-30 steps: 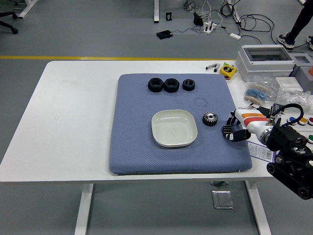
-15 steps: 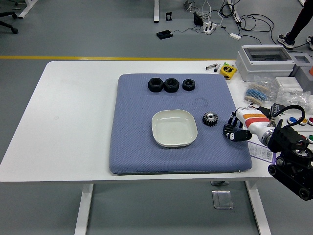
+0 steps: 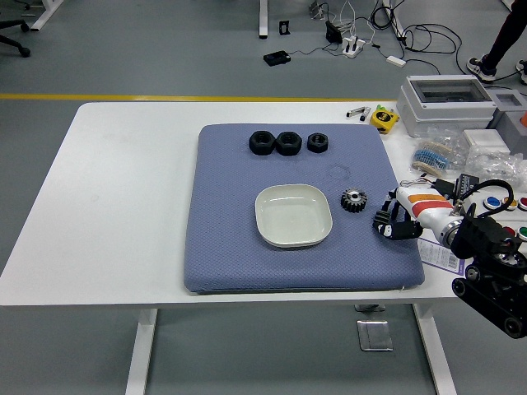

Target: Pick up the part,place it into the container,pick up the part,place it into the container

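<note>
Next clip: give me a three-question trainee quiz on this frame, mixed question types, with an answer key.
1. True or false: the white container on the blue mat already holds a part.
2. Multiple choice: the gear lies (A) left of the container, (B) right of it, between it and the right hand, (C) in the row of parts at the mat's far edge.
3. Short answer: how many black nuts sit in the row at the far edge of the mat?

Key
1. False: the container is empty.
2. B: the gear lies on the mat, and the right hand is just beside it, not touching it.
3. Three.
</note>
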`<action>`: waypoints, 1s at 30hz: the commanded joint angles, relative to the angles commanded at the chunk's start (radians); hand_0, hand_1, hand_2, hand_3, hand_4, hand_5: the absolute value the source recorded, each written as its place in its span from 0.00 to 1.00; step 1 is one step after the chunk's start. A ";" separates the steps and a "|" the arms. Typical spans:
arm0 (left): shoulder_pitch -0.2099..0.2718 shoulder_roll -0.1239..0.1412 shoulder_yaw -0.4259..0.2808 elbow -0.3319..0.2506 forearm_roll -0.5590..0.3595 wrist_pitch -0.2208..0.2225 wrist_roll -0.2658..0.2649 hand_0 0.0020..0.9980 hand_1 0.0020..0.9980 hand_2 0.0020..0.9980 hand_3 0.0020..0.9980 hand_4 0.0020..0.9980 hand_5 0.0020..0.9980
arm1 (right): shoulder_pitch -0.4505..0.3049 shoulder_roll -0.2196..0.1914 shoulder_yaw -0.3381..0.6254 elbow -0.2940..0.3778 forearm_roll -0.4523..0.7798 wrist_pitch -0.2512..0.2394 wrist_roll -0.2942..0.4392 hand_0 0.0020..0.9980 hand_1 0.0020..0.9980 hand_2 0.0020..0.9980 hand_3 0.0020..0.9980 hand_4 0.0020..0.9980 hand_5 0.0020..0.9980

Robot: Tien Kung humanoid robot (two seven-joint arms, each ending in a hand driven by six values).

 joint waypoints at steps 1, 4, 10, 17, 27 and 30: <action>0.000 0.000 0.000 0.000 -0.001 0.000 0.000 0.62 0.59 0.67 0.60 0.58 0.58 | 0.000 -0.001 0.004 0.004 0.001 -0.001 0.000 0.09 0.31 0.43 0.48 0.76 0.39; 0.000 0.000 0.000 0.000 -0.001 0.000 0.000 0.62 0.59 0.67 0.60 0.58 0.58 | 0.001 -0.005 0.012 0.015 0.003 -0.003 0.002 0.09 0.30 0.43 0.48 0.77 0.37; 0.000 0.000 0.000 0.000 -0.002 0.000 0.000 0.62 0.59 0.66 0.60 0.58 0.58 | 0.000 -0.011 0.021 0.048 -0.010 -0.001 -0.002 0.08 0.29 0.43 0.48 0.76 0.39; 0.000 0.000 -0.003 0.001 0.003 0.000 0.002 0.62 0.59 0.66 0.60 0.58 0.58 | 0.003 -0.015 0.028 0.127 -0.035 -0.008 -0.021 0.08 0.29 0.43 0.48 0.75 0.41; 0.003 0.000 -0.003 0.000 0.004 0.000 0.002 0.62 0.59 0.66 0.60 0.58 0.58 | -0.007 -0.013 0.038 0.111 -0.071 -0.029 -0.028 0.18 0.37 0.47 0.51 0.73 0.43; 0.002 0.000 -0.006 0.000 0.012 0.000 0.007 0.62 0.59 0.66 0.60 0.58 0.58 | -0.007 -0.011 0.038 0.111 -0.079 -0.026 -0.027 0.35 0.54 0.64 0.64 0.91 0.44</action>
